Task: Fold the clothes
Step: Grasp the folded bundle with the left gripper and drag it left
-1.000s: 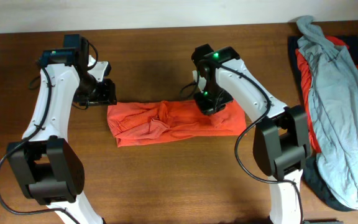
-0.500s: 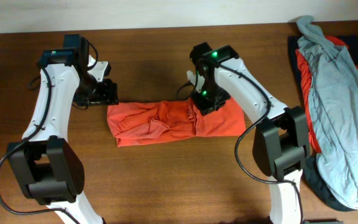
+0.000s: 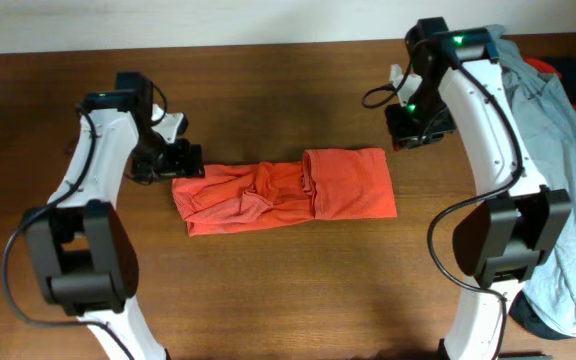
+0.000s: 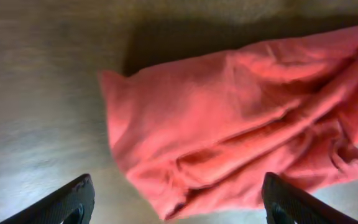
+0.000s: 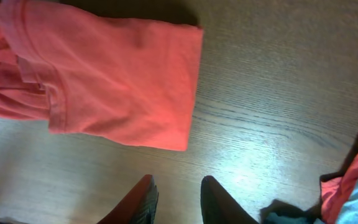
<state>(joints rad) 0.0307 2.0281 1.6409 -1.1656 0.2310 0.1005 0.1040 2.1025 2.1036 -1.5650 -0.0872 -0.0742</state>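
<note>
While the orange shirt (image 3: 283,190) lies as a folded, rumpled band mid-table (image 3: 268,290), the left gripper (image 4: 178,198) hovers just beside its left end, jaws wide apart and empty. The right gripper (image 5: 178,199) hangs past the right end, jaws narrowly parted, holding nothing, near the pile (image 3: 553,200) of grey-blue, red and navy clothes.
</note>
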